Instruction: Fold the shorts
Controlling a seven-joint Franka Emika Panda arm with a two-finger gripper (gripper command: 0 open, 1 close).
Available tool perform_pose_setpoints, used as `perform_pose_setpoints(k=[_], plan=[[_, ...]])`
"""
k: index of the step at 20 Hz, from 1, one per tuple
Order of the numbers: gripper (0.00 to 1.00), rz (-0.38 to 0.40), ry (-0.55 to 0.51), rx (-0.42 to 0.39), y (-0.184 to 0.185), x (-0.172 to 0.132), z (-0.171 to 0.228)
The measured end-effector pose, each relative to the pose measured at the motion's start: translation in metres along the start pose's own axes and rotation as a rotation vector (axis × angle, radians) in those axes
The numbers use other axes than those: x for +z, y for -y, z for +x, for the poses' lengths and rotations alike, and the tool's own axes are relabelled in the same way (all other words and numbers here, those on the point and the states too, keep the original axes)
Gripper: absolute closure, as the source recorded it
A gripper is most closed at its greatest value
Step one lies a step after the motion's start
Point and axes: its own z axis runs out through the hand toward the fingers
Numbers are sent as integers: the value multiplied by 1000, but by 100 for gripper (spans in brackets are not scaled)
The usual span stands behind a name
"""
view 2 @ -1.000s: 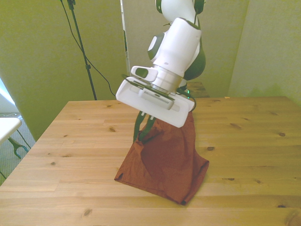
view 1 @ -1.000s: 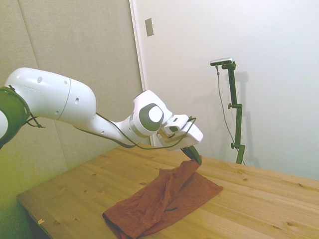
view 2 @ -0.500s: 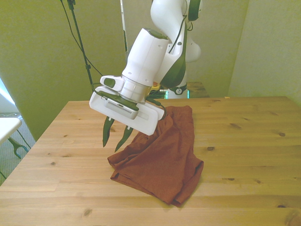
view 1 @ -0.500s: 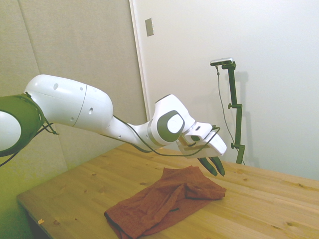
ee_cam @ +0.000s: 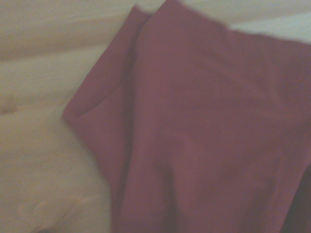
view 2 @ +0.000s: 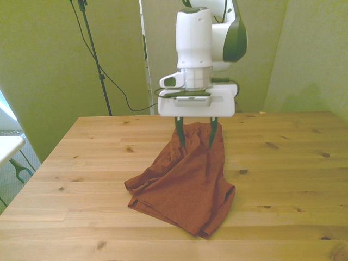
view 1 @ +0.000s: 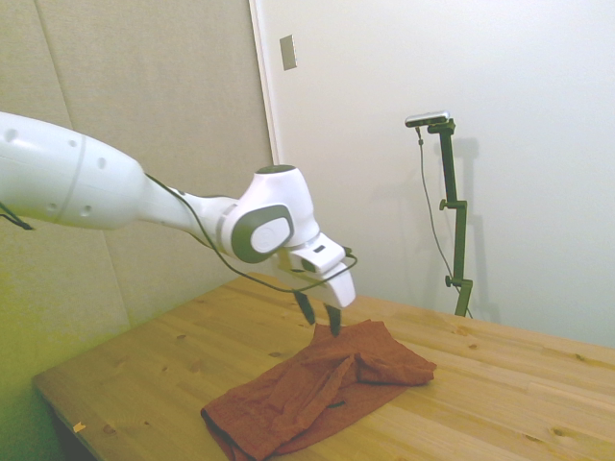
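Note:
The rust-red shorts (view 2: 185, 182) lie crumpled and partly folded over themselves in the middle of the wooden table (view 2: 283, 163); in the side view the shorts (view 1: 317, 389) show a raised fold at the far end. My gripper (view 2: 196, 137) hangs open just above the shorts' far edge, fingers pointing down, holding nothing. From the side the gripper (view 1: 319, 315) sits a little above the cloth's raised fold. The wrist view is filled by blurred red cloth of the shorts (ee_cam: 204, 136) on the wood.
A bare strip of table runs all round the shorts. The table's near front edge (view 2: 174, 255) lies out of sight below the front view. A white object (view 2: 8, 147) stands off the table at the front view's left.
The gripper let go of the lifted shorts, which dropped into a heap. The arm then swung back over the cloth's far edge, wrist turned so the fingers point straight down.

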Motion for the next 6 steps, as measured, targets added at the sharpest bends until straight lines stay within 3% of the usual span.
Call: perform_pose_setpoints(k=[6], plan=[[0, -10, 88, -60, -34, -15, -137]])
